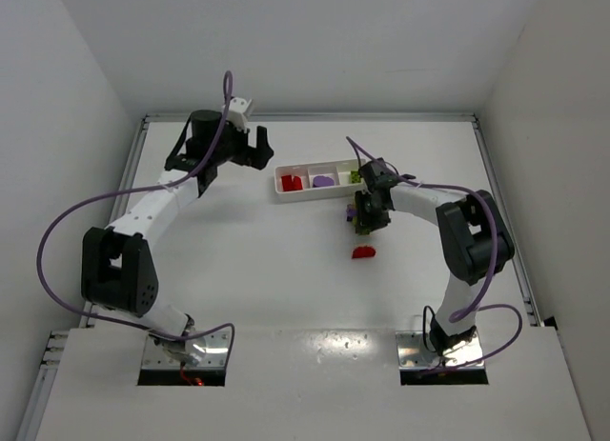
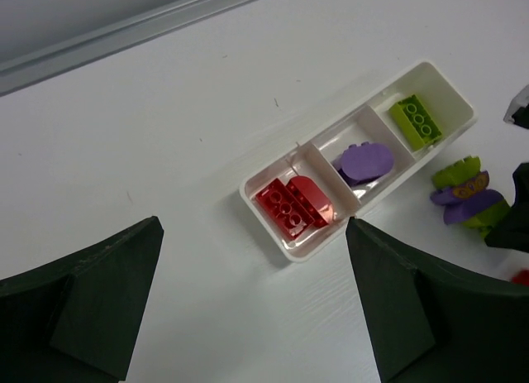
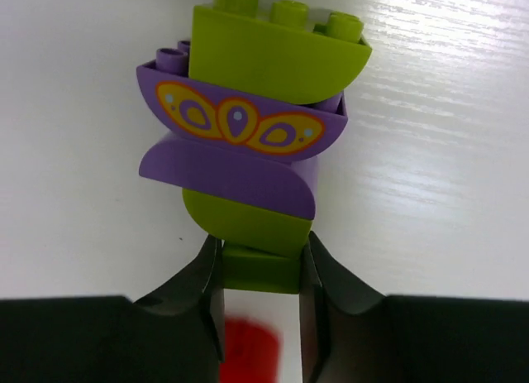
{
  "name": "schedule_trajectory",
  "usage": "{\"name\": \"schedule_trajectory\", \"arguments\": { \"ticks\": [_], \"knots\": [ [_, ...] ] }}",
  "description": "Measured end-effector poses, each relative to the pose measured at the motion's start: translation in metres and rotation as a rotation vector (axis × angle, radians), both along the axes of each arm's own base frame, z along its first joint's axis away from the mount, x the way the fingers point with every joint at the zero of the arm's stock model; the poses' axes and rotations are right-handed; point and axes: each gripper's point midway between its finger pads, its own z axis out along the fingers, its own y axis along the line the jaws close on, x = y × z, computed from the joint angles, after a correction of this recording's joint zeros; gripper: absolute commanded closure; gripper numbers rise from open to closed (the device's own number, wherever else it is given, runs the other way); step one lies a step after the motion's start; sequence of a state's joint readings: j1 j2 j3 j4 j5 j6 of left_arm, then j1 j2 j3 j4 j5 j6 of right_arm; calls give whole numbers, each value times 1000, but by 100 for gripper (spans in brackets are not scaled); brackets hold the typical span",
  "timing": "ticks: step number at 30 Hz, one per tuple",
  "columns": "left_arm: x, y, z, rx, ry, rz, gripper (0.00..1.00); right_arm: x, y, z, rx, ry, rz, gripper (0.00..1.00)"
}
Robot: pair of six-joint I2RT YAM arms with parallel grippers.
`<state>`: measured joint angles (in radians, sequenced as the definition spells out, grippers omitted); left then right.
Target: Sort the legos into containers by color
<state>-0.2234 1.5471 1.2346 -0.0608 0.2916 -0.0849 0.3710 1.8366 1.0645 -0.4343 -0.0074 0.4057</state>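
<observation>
Top external view sets the right gripper (image 1: 366, 212) just beside the white tray's (image 1: 305, 196) green end, a loose red brick (image 1: 363, 252) lying back toward its base, and the left gripper (image 1: 255, 148) near the tray's red end. Left wrist view adds that the left jaws stand wide and empty, with red bricks (image 2: 291, 205), a purple piece (image 2: 364, 161) and a yellow-green brick (image 2: 416, 120) in separate compartments ahead. Right wrist view alone shows the right fingers (image 3: 207, 284) pinched on the green near end of a multicolour clump (image 3: 248, 126).

White tray (image 1: 280, 184); loose red lego (image 1: 364, 252) nearer; right hand (image 1: 365, 219) at multicolour clump (image 1: 352, 213) between
</observation>
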Motion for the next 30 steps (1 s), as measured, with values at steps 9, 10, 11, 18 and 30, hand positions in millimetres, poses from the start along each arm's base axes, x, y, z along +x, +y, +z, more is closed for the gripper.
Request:
{"name": "schedule_trajectory", "arguments": {
  "ticks": [9, 10, 11, 18, 30],
  "knots": [
    [-53, -16, -23, -58, 72, -170, 0, -4, 1, 9, 22, -50, 69, 100],
    [-60, -19, -26, -75, 87, -196, 0, -7, 0, 13, 25, -59, 81, 100],
    [-67, -22, -30, -87, 103, -216, 0, -10, 0, 19, 35, -76, 97, 100],
    [-105, -55, -48, -145, 191, -368, 1, -21, 7, 74, 119, -274, 257, 100],
    [-169, -130, -53, -127, 287, -731, 4, -48, -1, 100, 106, -438, 450, 100]
  ]
}}
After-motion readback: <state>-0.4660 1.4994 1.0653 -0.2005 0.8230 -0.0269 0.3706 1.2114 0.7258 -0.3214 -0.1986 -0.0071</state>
